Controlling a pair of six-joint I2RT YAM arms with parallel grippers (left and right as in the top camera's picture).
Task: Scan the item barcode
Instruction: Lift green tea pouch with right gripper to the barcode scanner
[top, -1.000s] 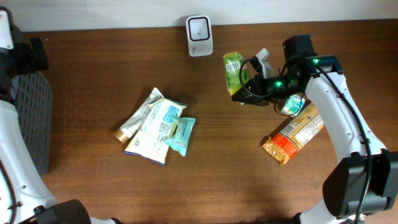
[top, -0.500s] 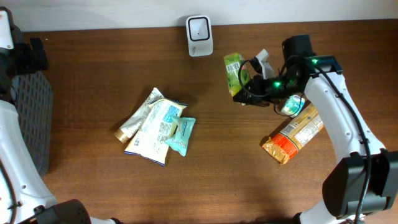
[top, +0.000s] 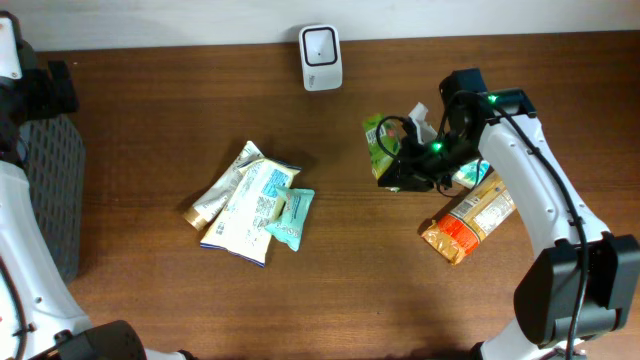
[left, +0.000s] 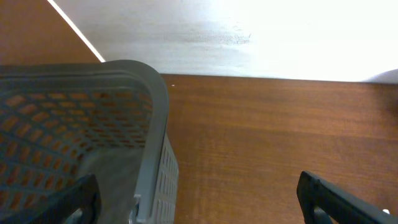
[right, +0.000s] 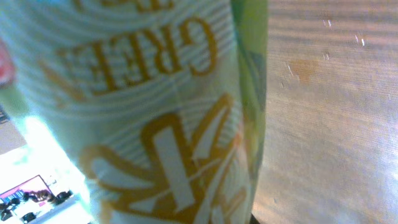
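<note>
At the far left a grey mesh basket (top: 50, 190) sits at the edge of the table (top: 150, 300). The left gripper (left: 199, 198) hangs above the basket's rim with its two fingers spread wide and nothing between them.

Along the brown wood, a little pile lies left of centre. A cream tube (top: 222, 187) is on the outside, a white pack (top: 250, 207) with blue print overlaps it, and a teal pack (top: 291, 218) rests against the white one's right side. Up at the back edge, a bit right of the pile, is a white scanner (top: 321, 44).

Further right is the green pack (top: 377, 138), the item to be scanned. It is clamped in the right gripper (top: 392, 166), whose fingers are closed tight on it. It sits on the near side of the scanner and to its right, apart from it.

From the right wrist camera the pack fills most of the view, with gold letters reading GREEN upside down and bare wood beside it. I can't tell whether it touches the table.

Under the right arm a small teal-and-white thing (top: 468, 173) peeks out, too hidden to name. Touching it on the near side, an orange pack (top: 472, 222) lies flat and slanted.
</note>
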